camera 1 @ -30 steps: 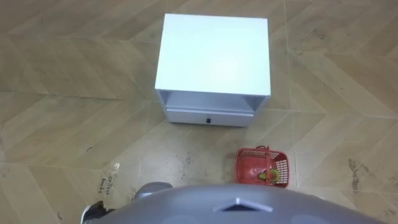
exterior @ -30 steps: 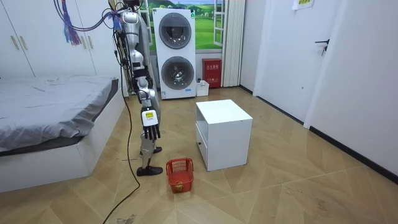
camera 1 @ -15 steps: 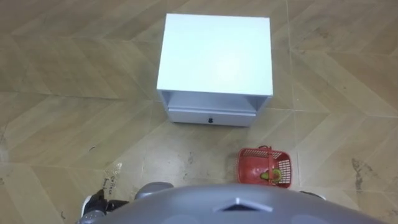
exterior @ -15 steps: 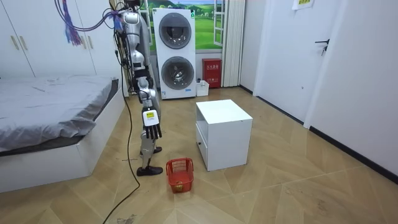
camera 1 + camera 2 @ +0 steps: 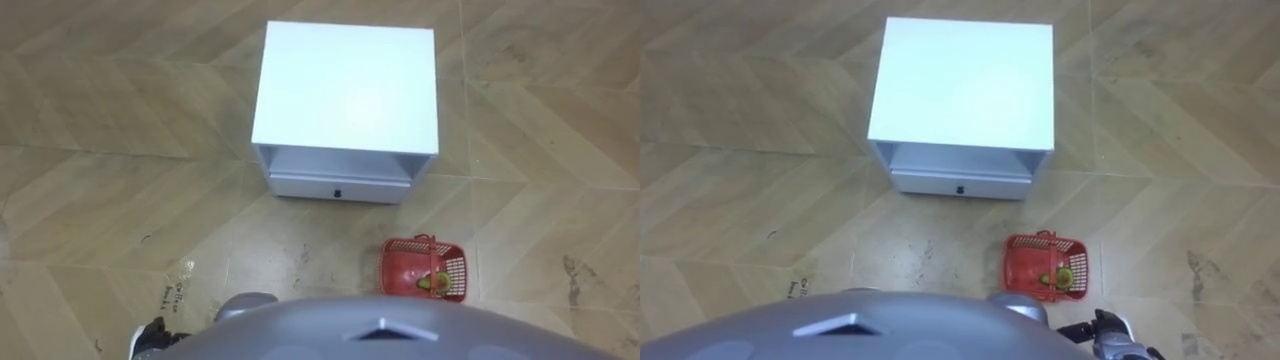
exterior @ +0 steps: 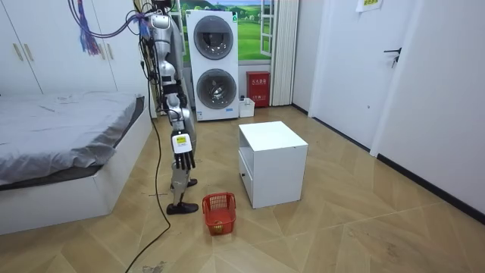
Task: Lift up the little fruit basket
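Note:
The red plastic fruit basket (image 5: pixel 424 270) stands on the wooden floor, in front of the white cabinet and to its right. Its handle is up and a green fruit lies inside. In the room view the basket (image 6: pixel 218 211) is by my feet, on the side nearer the camera. I stand upright between the bed and the cabinet, facing the cabinet. My right hand (image 6: pixel 184 158) hangs at my side, well above the basket, fingers straight and holding nothing; it also peeks in low in the right eye view (image 5: pixel 1110 335). My left hand (image 5: pixel 150 340) shows at the bottom left edge.
The white cabinet (image 5: pixel 345 85) with one drawer (image 5: pixel 338 188) stands straight ahead. A bed (image 6: pixel 68 144) is behind me. Stacked washing machines (image 6: pixel 212 64) stand at the back wall. Open wooden floor (image 6: pixel 341 227) lies around the basket and the cabinet.
The eye view has hardly shifted, so the camera stayed nearly still. My right hand has hardly moved at my side. The basket and cabinet have stayed put.

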Robot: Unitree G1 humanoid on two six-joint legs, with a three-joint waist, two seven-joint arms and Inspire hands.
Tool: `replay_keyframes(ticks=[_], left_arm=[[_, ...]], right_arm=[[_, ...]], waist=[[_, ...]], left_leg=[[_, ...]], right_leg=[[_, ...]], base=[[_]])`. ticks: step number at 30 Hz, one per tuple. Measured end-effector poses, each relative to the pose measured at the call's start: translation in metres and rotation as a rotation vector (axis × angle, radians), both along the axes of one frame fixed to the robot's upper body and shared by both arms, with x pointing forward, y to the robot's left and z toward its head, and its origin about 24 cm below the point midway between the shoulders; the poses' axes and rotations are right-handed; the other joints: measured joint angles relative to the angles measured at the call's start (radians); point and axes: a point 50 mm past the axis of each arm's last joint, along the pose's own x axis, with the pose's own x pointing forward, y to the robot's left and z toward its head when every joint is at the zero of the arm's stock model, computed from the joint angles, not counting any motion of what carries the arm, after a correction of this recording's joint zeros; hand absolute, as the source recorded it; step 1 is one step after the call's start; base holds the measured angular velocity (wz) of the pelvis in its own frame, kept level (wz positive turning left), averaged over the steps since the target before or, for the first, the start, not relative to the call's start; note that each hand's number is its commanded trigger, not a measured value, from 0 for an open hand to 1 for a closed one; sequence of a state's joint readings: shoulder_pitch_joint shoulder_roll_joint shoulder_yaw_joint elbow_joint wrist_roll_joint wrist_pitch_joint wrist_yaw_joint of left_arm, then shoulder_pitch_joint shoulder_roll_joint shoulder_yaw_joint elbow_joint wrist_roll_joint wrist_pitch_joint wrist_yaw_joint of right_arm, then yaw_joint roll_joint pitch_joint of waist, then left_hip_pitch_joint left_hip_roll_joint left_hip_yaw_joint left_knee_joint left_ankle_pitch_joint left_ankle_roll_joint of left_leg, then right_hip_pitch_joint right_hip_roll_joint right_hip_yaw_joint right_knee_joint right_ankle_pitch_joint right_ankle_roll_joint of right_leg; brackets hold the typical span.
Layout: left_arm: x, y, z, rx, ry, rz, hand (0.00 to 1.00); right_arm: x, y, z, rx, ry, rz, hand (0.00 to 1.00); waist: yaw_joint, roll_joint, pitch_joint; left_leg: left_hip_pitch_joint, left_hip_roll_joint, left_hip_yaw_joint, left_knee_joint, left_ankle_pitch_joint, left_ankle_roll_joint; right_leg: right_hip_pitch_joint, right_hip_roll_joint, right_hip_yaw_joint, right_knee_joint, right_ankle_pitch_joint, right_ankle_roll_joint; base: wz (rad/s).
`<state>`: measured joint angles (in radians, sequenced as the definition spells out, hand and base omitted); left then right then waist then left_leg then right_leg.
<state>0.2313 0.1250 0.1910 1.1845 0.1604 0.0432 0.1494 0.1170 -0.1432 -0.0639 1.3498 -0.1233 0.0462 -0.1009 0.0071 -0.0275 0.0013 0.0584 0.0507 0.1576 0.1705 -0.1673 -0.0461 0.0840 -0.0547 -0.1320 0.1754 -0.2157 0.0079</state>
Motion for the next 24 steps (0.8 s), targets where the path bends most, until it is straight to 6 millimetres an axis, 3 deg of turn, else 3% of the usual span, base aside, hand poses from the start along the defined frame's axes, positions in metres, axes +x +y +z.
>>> replay_keyframes(ticks=[4, 7, 11, 15, 16, 17, 18, 19, 21, 22, 23, 24], left_arm=[[0.005, 0.001, 0.000, 0.016, -0.015, -0.002, 0.00], [0.010, 0.001, 0.000, 0.016, -0.024, -0.005, 0.00], [0.012, 0.000, 0.000, 0.013, -0.023, -0.003, 0.00], [0.008, 0.002, -0.001, 0.014, -0.010, 0.026, 0.00], [0.007, 0.006, 0.000, 0.022, -0.016, 0.041, 0.00], [0.008, 0.007, 0.001, 0.027, -0.023, 0.046, 0.00], [0.008, 0.012, 0.002, 0.038, -0.032, 0.046, 0.00], [0.009, 0.015, 0.003, 0.045, -0.037, 0.047, 0.00], [0.019, 0.024, 0.006, 0.067, -0.062, 0.048, 0.00], [0.023, 0.026, 0.007, 0.071, -0.071, 0.045, 0.00], [0.036, 0.029, 0.008, 0.083, -0.097, 0.036, 0.00], [0.049, 0.033, 0.011, 0.103, -0.122, 0.033, 0.00]], right_arm=[[0.006, -0.002, 0.001, -0.020, -0.027, 0.003, 0.00], [0.008, -0.003, 0.001, -0.025, -0.032, -0.005, 0.00], [0.015, -0.006, 0.003, -0.027, -0.082, -0.082, 0.00], [0.020, -0.008, 0.004, -0.020, -0.126, -0.162, 0.00], [0.029, -0.009, 0.005, -0.014, -0.169, -0.213, 0.00], [0.030, -0.009, 0.005, -0.012, -0.183, -0.232, 0.00], [0.022, -0.009, 0.005, -0.011, -0.172, -0.269, 0.00], [0.021, -0.009, 0.004, -0.007, -0.169, -0.290, 0.00], [0.047, -0.010, 0.007, 0.003, -0.235, -0.306, 0.00], [0.059, -0.011, 0.009, 0.005, -0.270, -0.306, 0.00], [0.082, -0.013, 0.014, 0.016, -0.344, -0.322, 0.00], [0.106, -0.014, 0.020, 0.030, -0.414, -0.343, 0.00]], waist=[[-0.005, 0.000, -0.0011], [-0.007, 0.000, -0.0003], [-0.006, -0.009, 0.0016], [-0.005, -0.010, 0.0054], [-0.009, 0.000, 0.0093], [-0.018, -0.001, 0.0145], [-0.026, -0.005, 0.0152], [-0.024, -0.014, 0.0148], [0.014, -0.046, 0.0032], [0.022, -0.049, 0.0016], [0.027, -0.062, -0.0070], [0.029, -0.069, 0.0032]], left_leg=[[-0.014, -0.015, -0.004, 0.023, -0.010, 0.016], [-0.015, -0.037, -0.004, 0.029, -0.018, 0.030], [-0.069, -0.069, 0.005, 0.085, -0.042, 0.069], [-0.141, -0.079, 0.027, 0.156, -0.064, 0.108], [-0.203, -0.067, 0.042, 0.211, -0.085, 0.139], [-0.218, -0.067, 0.044, 0.239, -0.096, 0.148], [-0.247, -0.067, 0.050, 0.291, -0.119, 0.161], [-0.265, -0.068, 0.057, 0.316, -0.129, 0.167], [-0.377, -0.076, 0.079, 0.411, -0.146, 0.189], [-0.421, -0.075, 0.080, 0.442, -0.149, 0.195], [-0.506, -0.072, 0.080, 0.504, -0.154, 0.202], [-0.596, -0.071, 0.081, 0.573, -0.159, 0.211]], right_leg=[[-0.017, -0.020, -0.009, 0.052, -0.018, 0.010], [-0.034, -0.047, -0.009, 0.097, -0.038, 0.028], [-0.101, -0.090, -0.004, 0.174, -0.049, 0.052], [-0.181, -0.115, -0.002, 0.249, -0.025, 0.072], [-0.231, -0.135, -0.022, 0.349, -0.033, 0.069], [-0.254, -0.146, -0.025, 0.447, -0.040, 0.063], [-0.279, -0.162, -0.029, 0.659, -0.040, 0.056], [-0.282, -0.168, -0.025, 0.749, -0.040, 0.054], [-0.298, -0.164, -0.007, 0.976, -0.030, 0.049], [-0.294, -0.160, -0.008, 0.995, -0.024, 0.047], [-0.283, -0.152, -0.007, 1.006, -0.022, 0.051], [-0.257, -0.149, -0.008, 0.988, -0.025, 0.057]], base=[[0.08], [0.06], [-0.01], [-0.07], [0.15], [0.58], [0.70], [0.58], [0.04], [-0.05], [0.06], [0.13]])
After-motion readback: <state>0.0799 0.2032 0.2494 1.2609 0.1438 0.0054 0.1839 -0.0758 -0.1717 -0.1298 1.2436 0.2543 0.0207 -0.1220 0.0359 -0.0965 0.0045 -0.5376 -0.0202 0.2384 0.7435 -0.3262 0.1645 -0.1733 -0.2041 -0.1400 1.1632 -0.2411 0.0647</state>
